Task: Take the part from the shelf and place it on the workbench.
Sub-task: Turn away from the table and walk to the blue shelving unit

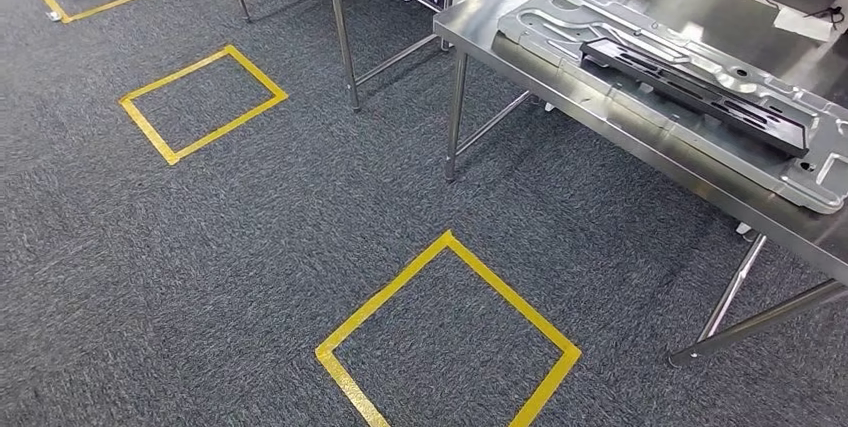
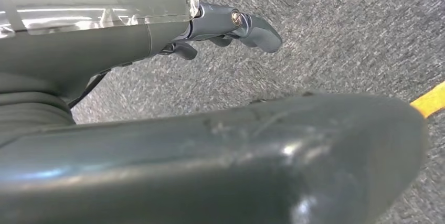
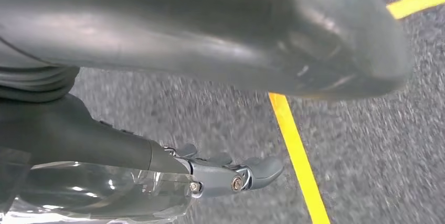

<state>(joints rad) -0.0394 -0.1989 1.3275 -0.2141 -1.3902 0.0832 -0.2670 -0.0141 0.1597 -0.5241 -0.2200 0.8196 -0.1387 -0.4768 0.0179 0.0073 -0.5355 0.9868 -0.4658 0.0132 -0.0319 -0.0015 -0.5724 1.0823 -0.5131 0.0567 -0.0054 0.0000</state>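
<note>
Part [image 1: 690, 82] lies on the workbench [image 1: 560, 77]; left hand [image 2: 231, 27] and right hand [image 3: 231, 174] hang empty, fingers extended.

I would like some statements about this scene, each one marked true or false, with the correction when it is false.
1. A black part lies on a silver metal panel on the steel workbench. True.
2. The left hand holds the black part. False: it holds nothing, with carpet beneath it.
3. Yellow tape squares mark the grey carpet. True.
4. The right hand rests on the workbench. False: it hangs over the carpet near a yellow tape line.
5. The carpet is red. False: it is grey.
</note>
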